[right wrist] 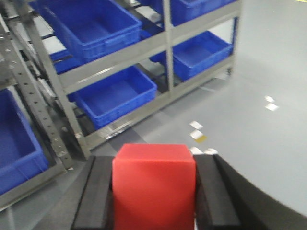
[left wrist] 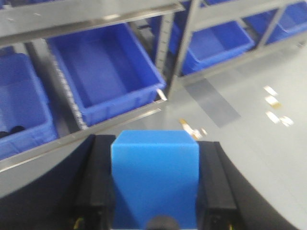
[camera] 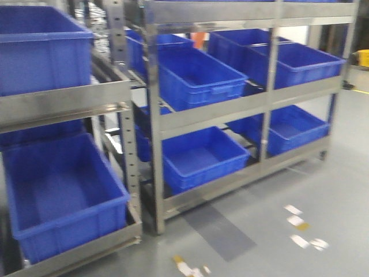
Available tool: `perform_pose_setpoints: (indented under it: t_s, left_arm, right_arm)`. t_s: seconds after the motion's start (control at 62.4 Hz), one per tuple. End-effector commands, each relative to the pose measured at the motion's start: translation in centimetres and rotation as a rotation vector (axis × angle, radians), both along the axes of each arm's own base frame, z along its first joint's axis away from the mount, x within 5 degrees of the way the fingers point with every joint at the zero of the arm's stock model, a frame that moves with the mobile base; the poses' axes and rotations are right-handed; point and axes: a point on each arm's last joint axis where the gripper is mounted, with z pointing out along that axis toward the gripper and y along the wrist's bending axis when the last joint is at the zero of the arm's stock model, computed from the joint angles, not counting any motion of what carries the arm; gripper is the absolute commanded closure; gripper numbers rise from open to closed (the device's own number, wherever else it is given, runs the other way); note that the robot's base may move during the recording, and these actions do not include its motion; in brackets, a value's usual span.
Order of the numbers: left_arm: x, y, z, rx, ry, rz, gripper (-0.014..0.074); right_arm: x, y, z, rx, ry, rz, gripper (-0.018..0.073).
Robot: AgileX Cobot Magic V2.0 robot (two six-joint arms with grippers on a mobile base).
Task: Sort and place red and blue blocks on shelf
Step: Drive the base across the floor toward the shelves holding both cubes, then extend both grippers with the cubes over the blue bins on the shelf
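In the left wrist view a sky-blue block [left wrist: 155, 177] fills the space between two black fingers [left wrist: 96, 182]; my left gripper [left wrist: 154, 143] is shut on it. A bright red block [right wrist: 153, 184] is clamped the same way in my right gripper [right wrist: 154, 160], seen in the right wrist view. Both blocks hang over the grey floor in front of the shelf [camera: 213, 112], a steel rack with several tiers. Neither gripper nor block appears in the front view.
Large blue bins [camera: 199, 78] sit on the rack's tiers, and one big bin [camera: 60, 193] is low at the left. Upright steel posts [camera: 153, 144] divide the bays. Tape marks [camera: 300, 225] lie on the grey floor at the right.
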Motion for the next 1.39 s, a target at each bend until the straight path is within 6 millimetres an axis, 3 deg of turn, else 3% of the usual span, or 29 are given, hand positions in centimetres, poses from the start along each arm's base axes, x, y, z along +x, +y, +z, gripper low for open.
perform_pose_setpoints:
  t_s: [0.0,1.378]
  left_arm:
    - [0.29,-0.12,1.5,-0.011,-0.1,-0.012,0.0463]
    - [0.29,-0.12,1.5,-0.011,-0.1,-0.012,0.0463]
  right_arm:
    - [0.09,-0.15,1.67,-0.014,-0.11,-0.014,0.0502]
    - [0.11,-0.15,1.66,-0.014,-0.109,-0.014,0.0502]
